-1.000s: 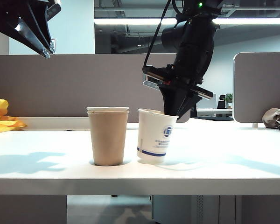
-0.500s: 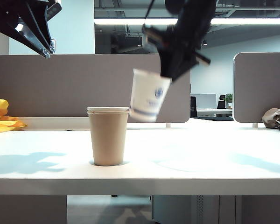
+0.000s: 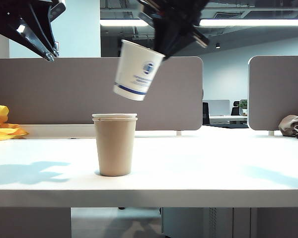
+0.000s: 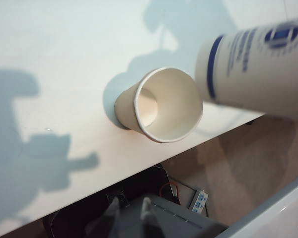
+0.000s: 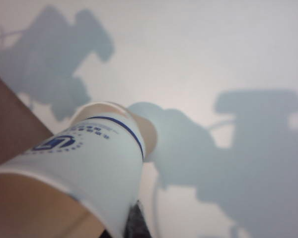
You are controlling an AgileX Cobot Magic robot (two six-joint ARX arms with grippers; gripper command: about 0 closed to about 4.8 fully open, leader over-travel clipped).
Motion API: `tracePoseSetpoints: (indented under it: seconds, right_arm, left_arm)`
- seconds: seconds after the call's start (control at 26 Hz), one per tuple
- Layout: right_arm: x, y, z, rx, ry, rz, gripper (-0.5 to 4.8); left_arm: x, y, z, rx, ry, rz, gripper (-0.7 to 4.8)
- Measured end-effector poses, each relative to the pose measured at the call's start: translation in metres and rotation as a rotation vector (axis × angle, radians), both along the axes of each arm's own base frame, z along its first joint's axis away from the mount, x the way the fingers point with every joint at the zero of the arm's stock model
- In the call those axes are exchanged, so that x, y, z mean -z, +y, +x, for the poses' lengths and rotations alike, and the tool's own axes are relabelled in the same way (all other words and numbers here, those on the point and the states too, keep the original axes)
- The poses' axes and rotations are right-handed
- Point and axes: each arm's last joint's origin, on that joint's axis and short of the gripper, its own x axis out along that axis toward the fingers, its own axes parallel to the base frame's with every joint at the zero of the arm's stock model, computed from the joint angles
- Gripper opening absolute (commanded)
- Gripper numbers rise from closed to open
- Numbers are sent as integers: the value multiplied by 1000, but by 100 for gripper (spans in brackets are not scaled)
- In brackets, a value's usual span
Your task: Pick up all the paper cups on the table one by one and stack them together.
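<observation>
1. Grey partition panels [image 3: 64, 89] back the white table [image 3: 213, 168], and we see office ceiling lights beyond them.
2. We find the white paper cup [image 3: 136, 69] with its blue logo and band up in the air, tilted, its base lower and toward the left of the exterior view, hanging above and slightly right of the brown kraft cup [image 3: 114, 144].
3. The brown cup stands upright on the table near the front edge, mouth open, apart from the white one; in the left wrist view its pale inside faces the camera [image 4: 161, 105].
4. Our right gripper [image 3: 175, 22] is clenched on the white cup's rim at the top of the exterior view; the right wrist view shows that cup [image 5: 84, 168] close up.
5. Our left gripper [image 3: 39, 37] hangs high at the upper left, holding nothing, well apart from both cups; its jaws are nearly shut.
6. Yellow cloth [image 3: 2, 126] lies at the far left.
</observation>
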Motion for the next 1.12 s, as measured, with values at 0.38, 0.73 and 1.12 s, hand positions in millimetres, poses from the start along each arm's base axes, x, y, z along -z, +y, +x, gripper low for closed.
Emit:
tracePoseSetpoints:
  seconds: [0.38, 0.73, 1.12]
  right_arm:
    - [14, 21, 1, -42, 3, -5, 17]
    - [43, 33, 10, -53, 73, -50, 17]
    - [61, 37, 16, -53, 118, -79, 118]
  left_arm:
    - [0, 0, 0, 0, 0, 0, 62]
    - [0, 0, 0, 0, 0, -1, 62]
    - [0, 0, 0, 0, 0, -1, 62]
